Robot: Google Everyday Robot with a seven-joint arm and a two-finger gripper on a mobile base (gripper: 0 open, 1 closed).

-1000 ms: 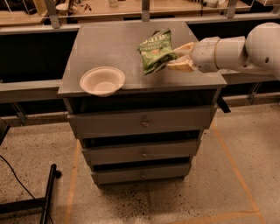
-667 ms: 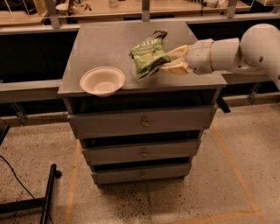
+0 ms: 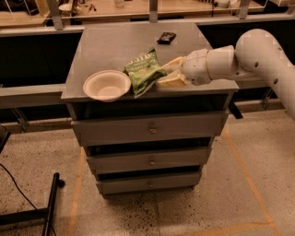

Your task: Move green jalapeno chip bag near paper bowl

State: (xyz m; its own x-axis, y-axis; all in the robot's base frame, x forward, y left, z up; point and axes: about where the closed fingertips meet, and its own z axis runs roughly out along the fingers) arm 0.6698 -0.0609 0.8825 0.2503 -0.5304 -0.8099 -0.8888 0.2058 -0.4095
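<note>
The green jalapeno chip bag (image 3: 142,71) is at the front of the grey cabinet top (image 3: 115,46), its left edge right beside the rim of the paper bowl (image 3: 107,85). The off-white bowl stands upright and empty near the front left edge. My gripper (image 3: 162,73) reaches in from the right on a white arm (image 3: 230,60). Its pale fingers (image 3: 169,83) are opening at the bag's right edge. The bag tilts, with its lower left corner down at the table surface.
A small black flat packet (image 3: 166,37) lies at the back of the top, behind the gripper. The cabinet has three drawers (image 3: 150,129) below. A workbench with clutter (image 3: 69,9) runs behind. A black stand base (image 3: 46,212) lies on the floor at lower left.
The gripper has carried the green bag leftward and forward, from the cabinet's right side to right beside the paper bowl. The bowl has not moved.
</note>
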